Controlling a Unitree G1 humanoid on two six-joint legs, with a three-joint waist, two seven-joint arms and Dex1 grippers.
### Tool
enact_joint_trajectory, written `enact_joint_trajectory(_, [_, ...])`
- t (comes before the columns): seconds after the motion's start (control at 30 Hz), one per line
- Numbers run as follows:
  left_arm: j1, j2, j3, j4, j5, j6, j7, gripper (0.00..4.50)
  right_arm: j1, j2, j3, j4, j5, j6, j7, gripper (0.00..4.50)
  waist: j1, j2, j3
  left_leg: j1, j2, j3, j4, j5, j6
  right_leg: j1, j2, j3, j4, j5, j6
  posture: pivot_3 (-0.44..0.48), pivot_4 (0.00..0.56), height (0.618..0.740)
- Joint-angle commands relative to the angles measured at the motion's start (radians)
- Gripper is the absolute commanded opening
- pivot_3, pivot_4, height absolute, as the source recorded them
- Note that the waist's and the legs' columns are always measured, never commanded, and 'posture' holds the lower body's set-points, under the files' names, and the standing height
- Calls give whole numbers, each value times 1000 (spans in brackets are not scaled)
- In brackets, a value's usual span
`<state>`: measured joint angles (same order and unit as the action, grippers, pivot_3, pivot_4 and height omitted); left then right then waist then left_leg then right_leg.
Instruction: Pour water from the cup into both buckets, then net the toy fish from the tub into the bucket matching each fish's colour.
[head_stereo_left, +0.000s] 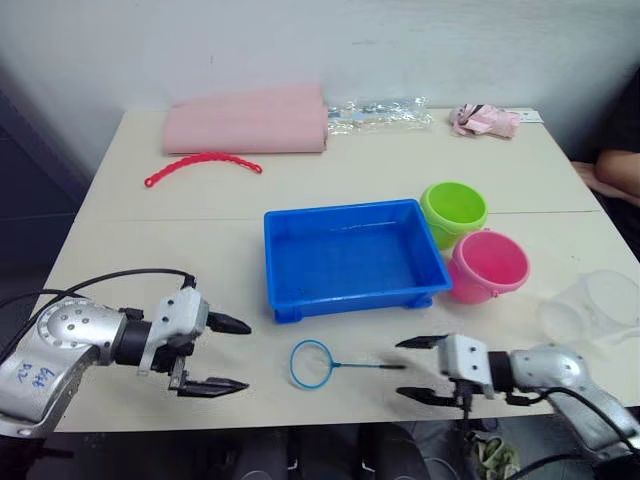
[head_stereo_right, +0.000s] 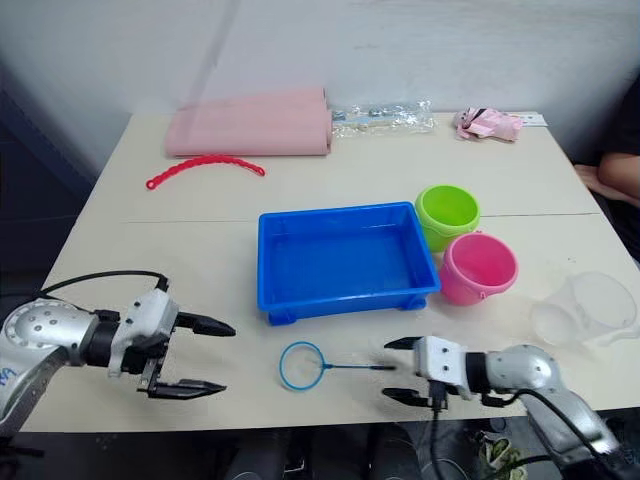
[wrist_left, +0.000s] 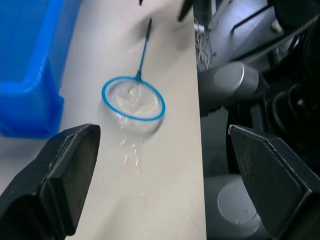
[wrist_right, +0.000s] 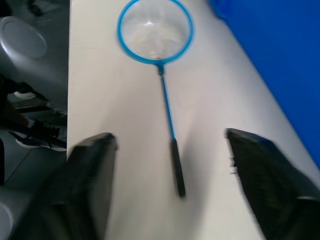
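Note:
The blue tub (head_stereo_left: 350, 258) sits mid-table; no toy fish can be made out in it. To its right stand the lime green bucket (head_stereo_left: 453, 211) and, nearer, the pink bucket (head_stereo_left: 487, 266). The clear cup (head_stereo_left: 592, 307) lies near the table's right edge. The net (head_stereo_left: 312, 363) lies flat on the table in front of the tub, its dark handle (wrist_right: 173, 145) pointing right. My right gripper (head_stereo_left: 422, 369) is open just past the handle's end, which lies between the fingers (wrist_right: 262, 170) without touching them. My left gripper (head_stereo_left: 228, 355) is open, left of the hoop (wrist_left: 133, 98).
A folded pink cloth (head_stereo_left: 247, 120), a red beaded strip (head_stereo_left: 203, 165), a clear plastic bag (head_stereo_left: 385, 112) and a pink wrapper (head_stereo_left: 486, 120) lie along the table's far side. A person's arm (head_stereo_left: 612, 170) shows at the right edge. The table's front edge runs just below both grippers.

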<state>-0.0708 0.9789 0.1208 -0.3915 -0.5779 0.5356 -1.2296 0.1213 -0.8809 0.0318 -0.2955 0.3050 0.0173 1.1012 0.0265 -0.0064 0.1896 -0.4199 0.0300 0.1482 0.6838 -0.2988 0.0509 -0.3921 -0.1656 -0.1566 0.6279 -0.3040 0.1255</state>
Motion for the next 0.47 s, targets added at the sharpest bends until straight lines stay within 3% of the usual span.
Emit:
enact_joint_trajectory(0.03, [-117,-10,57,55,-133,117,10,4500,114,-48,-267,-147,197,166,-15,4445,3,0,0,0,0,0,0,0,0,0,0,0,0,0,0,0,150,738])
enact_joint_trajectory(0.13, [-247,-25,52,147,-161,164,10,4500,240,-49,-530,-178,306,309,-31,4445,3,-1,-1,0,0,-1,0,1,0,1,0,-1,0,0,0,0,150,738])
enact_joint_trajectory(0.23, [-384,-65,17,274,-108,131,30,4500,313,-24,-732,-138,334,402,-76,4445,1,-3,-2,1,-1,-1,0,1,0,2,1,-1,0,0,0,0,150,738])
enact_joint_trajectory(0.37, [-518,-113,-60,430,-14,53,2,4500,366,24,-909,-82,337,451,-117,4445,1,-3,-2,1,-1,0,0,1,0,2,1,-1,0,0,0,0,150,738])
enact_joint_trajectory(0.47, [-576,-144,-102,486,20,8,-41,4500,376,48,-971,-72,347,478,-138,4445,0,-3,-2,1,-1,1,-1,1,0,1,1,0,-1,0,0,0,150,738])
